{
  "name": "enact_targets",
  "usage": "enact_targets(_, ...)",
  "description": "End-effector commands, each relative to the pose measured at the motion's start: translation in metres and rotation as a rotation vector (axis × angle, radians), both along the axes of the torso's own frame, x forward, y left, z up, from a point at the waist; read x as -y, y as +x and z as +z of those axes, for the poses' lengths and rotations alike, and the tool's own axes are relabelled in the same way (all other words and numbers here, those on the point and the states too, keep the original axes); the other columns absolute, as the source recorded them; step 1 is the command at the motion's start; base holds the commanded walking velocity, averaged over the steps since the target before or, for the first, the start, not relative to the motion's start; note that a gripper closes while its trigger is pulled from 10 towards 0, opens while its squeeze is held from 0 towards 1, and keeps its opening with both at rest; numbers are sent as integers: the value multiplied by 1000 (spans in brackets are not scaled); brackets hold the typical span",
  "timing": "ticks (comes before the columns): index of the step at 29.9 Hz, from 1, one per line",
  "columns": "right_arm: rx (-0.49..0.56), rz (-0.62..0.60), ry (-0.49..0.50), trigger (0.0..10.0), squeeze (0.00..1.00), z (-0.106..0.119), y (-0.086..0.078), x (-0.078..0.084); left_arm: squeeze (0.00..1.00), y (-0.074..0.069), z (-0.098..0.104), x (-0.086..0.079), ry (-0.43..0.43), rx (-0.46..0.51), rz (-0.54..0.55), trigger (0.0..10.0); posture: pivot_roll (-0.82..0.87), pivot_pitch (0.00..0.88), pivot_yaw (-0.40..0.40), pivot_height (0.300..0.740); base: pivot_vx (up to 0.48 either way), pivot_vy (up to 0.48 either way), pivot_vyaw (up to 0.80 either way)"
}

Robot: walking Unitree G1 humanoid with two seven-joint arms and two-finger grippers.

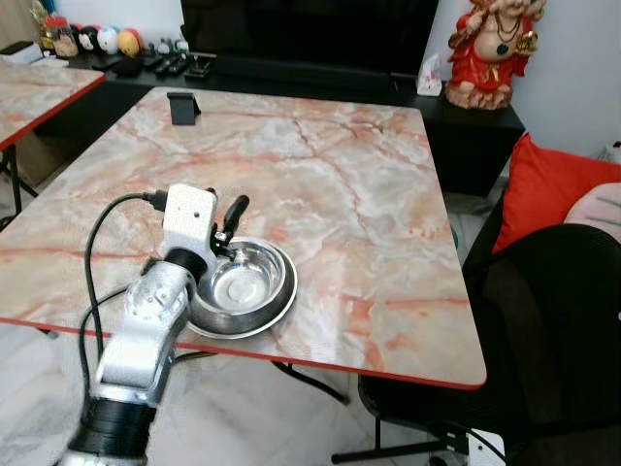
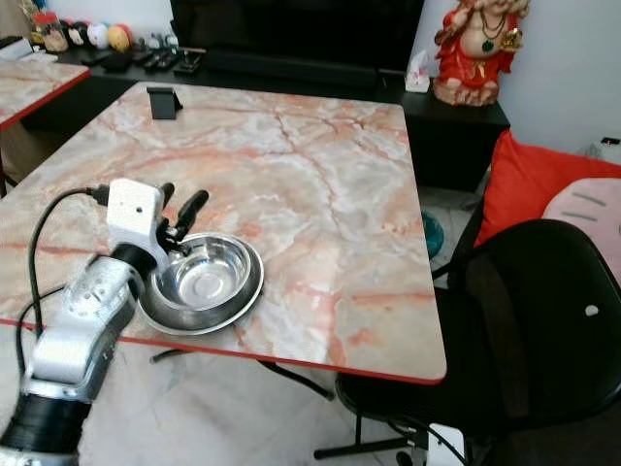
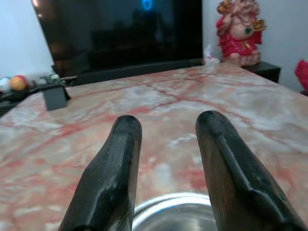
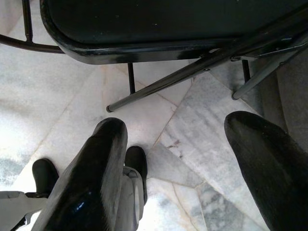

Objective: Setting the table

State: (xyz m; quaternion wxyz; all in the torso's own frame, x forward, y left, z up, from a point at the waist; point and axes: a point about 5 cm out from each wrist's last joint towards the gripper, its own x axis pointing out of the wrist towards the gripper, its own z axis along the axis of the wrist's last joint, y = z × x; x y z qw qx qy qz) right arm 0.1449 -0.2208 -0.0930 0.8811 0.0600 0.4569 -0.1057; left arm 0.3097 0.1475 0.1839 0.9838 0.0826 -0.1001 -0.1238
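A steel bowl [image 1: 243,288] rests near the surface's [image 1: 369,194] near-left edge. The left claw [image 1: 225,225] is parted above its far rim, gripping nothing. Lowering toward the rim is called for next.

A marbled pink-and-cream tabletop [image 1: 320,184] with a red edge fills the middle of the room, and a second one of the same pattern [image 1: 34,92] stands to the left. Behind them a low black cabinet [image 1: 466,121] runs along the white wall [image 1: 572,68], carrying a large dark television screen [image 1: 310,34], a red and gold figurine [image 1: 490,49] and a row of small colourful balls [image 1: 92,39]. A black chair [image 2: 539,320] stands at the right, beside a red cushion [image 1: 553,184]. The floor [image 4: 187,139] is pale grey marble tile. Light is even and soft.
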Motion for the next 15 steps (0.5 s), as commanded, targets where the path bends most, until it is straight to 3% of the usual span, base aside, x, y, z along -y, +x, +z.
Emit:
enact_targets(1,0,-29,-2,10000,0,0,-3,3,0,-1,-4,1,15,11,15,10000,106,0,-44,740,0,0,0)
enact_targets(7,0,-32,-2,10000,0,-1,-4,3,0,-5,-9,1,26,35,42,10000,105,0,-46,740,0,0,0)
enact_targets(15,0,-37,-1,10000,0,-1,-5,3,0,-9,-5,-16,46,84,115,10000,109,0,-45,740,0,0,0)
